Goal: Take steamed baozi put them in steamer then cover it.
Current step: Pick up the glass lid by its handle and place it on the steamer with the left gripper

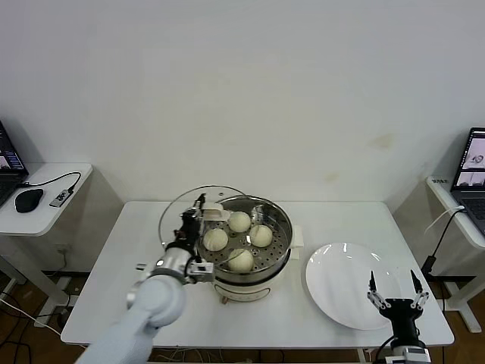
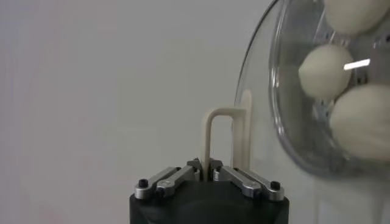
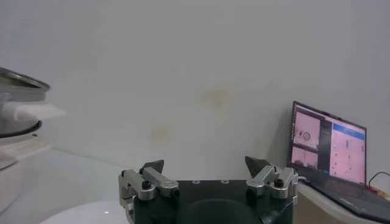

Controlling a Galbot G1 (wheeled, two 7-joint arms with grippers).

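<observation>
The steamer (image 1: 277, 250) stands mid-table, a shiny steel pot on a cream base, with several cream-white baozi (image 1: 239, 221) on its perforated tray. My left gripper (image 1: 200, 206) is shut on the cream handle (image 2: 210, 131) of the glass cover (image 1: 176, 214). It holds the cover tilted on edge at the pot's left side. In the left wrist view my left gripper (image 2: 206, 165) pinches the handle, and baozi (image 2: 326, 72) show through the cover's glass (image 2: 286, 131). My right gripper (image 1: 394, 287) stands open and holds nothing above the plate's near right edge. It also appears in the right wrist view (image 3: 206, 163).
A flat white plate (image 1: 341, 303) lies right of the steamer. Side tables flank the white table, the left one with a mouse (image 1: 29, 199), the right one with a laptop (image 3: 329, 149). The steamer's rim and side handle (image 3: 21, 103) sit far off in the right wrist view.
</observation>
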